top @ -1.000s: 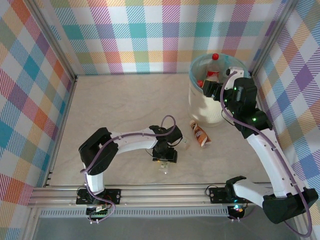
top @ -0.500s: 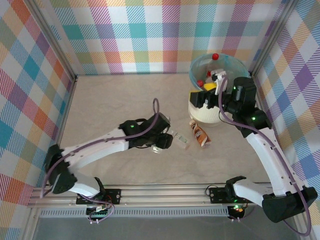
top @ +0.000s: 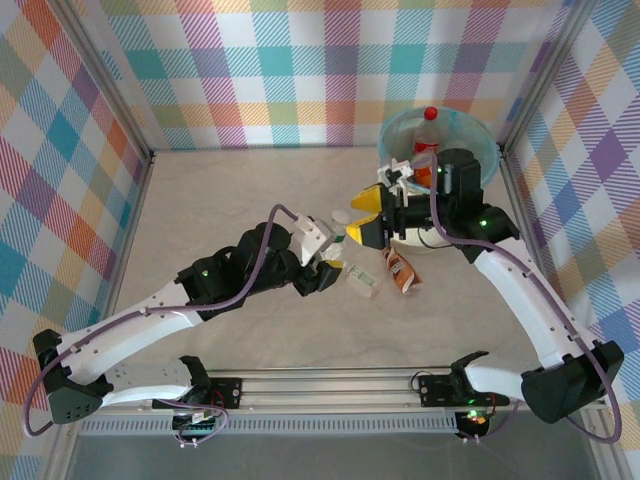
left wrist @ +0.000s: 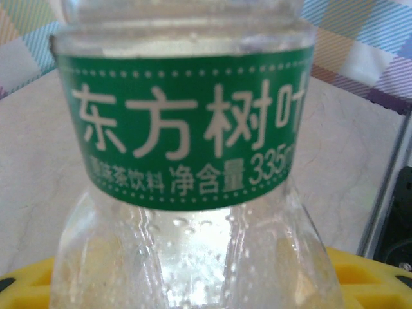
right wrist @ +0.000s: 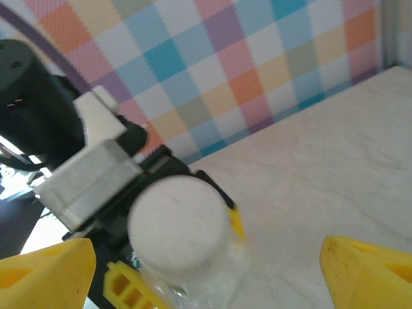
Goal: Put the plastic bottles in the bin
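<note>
Over the table, the left gripper (top: 330, 262) is clamped on a green-labelled bottle (top: 342, 220), apart from the bin (top: 480, 132). Left wrist: its label sits above yellow fingers (left wrist: 367, 277). Right wrist: the right gripper (right wrist: 206, 273), jaws wide apart, faces the white cap (right wrist: 180, 222); centre on it before closing

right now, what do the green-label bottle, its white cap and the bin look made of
green-label bottle: clear, thin glossy plastic by the look; see-through, with moulded ribs and droplets inside. white cap: opaque, matte, probably plastic, though blurred. bin: smooth cream-white wall, likely plastic, with a thin translucent light blue film liner over its rim.
</note>
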`<action>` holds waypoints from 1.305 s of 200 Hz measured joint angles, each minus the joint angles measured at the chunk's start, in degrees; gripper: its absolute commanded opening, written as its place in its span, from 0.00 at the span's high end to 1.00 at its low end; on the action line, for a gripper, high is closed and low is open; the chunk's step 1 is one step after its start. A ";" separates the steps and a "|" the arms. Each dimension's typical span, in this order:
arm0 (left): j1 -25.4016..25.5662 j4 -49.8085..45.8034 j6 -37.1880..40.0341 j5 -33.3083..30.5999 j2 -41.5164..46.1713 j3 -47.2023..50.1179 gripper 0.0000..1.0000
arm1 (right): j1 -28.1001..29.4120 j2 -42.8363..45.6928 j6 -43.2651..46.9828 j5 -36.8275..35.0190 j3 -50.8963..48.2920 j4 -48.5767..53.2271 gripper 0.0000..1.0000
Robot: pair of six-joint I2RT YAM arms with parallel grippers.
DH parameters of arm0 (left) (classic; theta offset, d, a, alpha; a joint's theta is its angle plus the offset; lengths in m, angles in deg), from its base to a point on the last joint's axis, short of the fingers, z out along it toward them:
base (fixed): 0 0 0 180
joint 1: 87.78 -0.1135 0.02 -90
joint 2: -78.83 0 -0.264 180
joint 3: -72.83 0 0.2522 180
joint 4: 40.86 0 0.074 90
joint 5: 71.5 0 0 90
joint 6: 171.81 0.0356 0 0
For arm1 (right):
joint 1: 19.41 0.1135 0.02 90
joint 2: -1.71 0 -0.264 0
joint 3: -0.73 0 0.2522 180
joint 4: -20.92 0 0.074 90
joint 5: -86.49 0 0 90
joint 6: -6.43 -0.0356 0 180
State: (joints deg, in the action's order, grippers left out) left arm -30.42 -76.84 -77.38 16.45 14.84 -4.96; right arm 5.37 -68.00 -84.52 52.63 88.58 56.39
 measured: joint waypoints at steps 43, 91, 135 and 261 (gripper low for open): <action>0.00 1.38 0.37 4.72 -0.68 -0.44 0.42 | 1.51 -1.60 1.25 3.10 0.94 0.55 0.18; 0.00 1.20 0.11 8.68 -2.51 -3.13 0.42 | 1.60 -2.62 2.54 4.81 1.27 1.55 0.38; -0.04 1.14 -1.09 8.83 -3.28 -3.74 0.30 | 2.27 -2.43 4.00 4.68 2.03 3.02 0.61; 0.17 5.97 1.22 0.15 3.13 -9.86 0.04 | -0.09 3.78 8.87 -62.20 21.86 9.90 0.71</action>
State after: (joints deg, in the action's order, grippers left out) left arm -30.25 -70.87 -76.15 16.61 17.97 -14.82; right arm 5.28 -64.22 -75.65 -9.58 110.43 66.29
